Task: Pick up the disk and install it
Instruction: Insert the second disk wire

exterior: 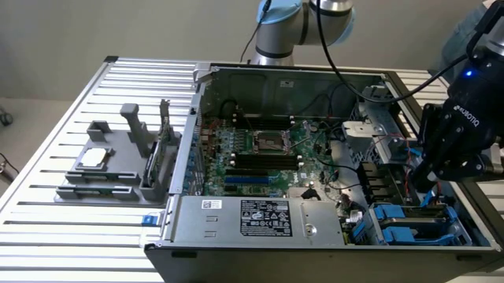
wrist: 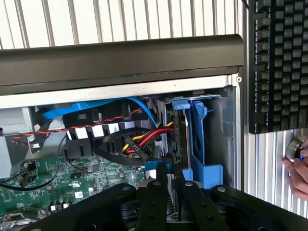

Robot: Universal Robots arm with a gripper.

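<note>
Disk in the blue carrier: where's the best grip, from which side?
Grip the disk across its thin exposed edge, coming from the case's open side. It stands on edge in the blue bay, so only that edge looks reachable. The gripper already pinches there.

Open computer case [exterior: 197, 177] lying on a slatted table [exterior: 71, 147], green motherboard [exterior: 260, 159] exposed inside. Grey power supply [exterior: 260, 219] with label along the near edge. Blue drive carriers [exterior: 409, 227] in the bay at the exterior view's right. Black gripper [exterior: 429, 177] lowered over that bay, arm [exterior: 291, 26] rising behind the case. Grey fixture [exterior: 110, 171] with a small silver chip [exterior: 94, 157] on the exterior view's left.
</note>
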